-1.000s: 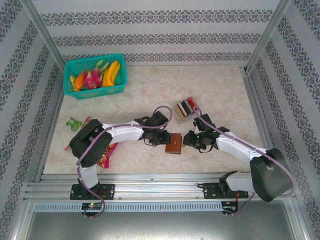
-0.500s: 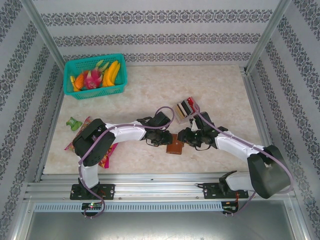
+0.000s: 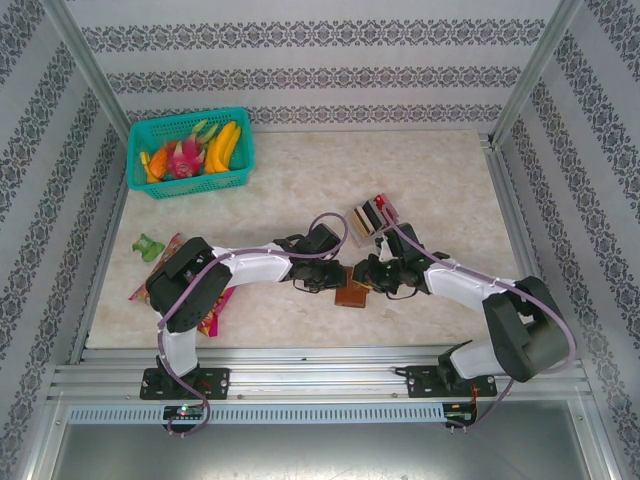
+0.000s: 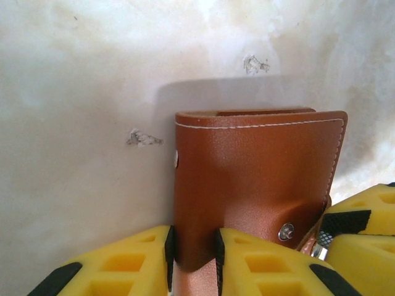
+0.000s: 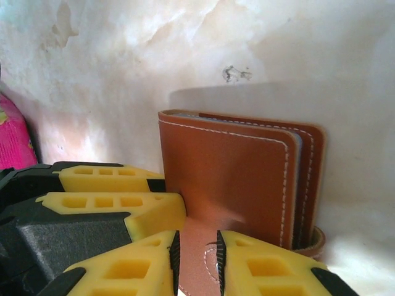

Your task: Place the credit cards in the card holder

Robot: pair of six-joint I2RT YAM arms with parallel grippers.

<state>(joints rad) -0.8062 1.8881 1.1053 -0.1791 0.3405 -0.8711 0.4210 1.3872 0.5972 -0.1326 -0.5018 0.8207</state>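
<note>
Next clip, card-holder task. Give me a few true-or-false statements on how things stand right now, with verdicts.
1. Only the left gripper is clamped on the brown card holder. True.
2. The card holder lies spread wide open. False: its covers are folded together.
3. The right gripper pinches a red card. False: it pinches nothing yet. The credit cards stand upright farther out on the table.
4. The teal basket holds bananas. True.
5. The snack packet is in the basket. False: it lies on the table at the near left.
</note>
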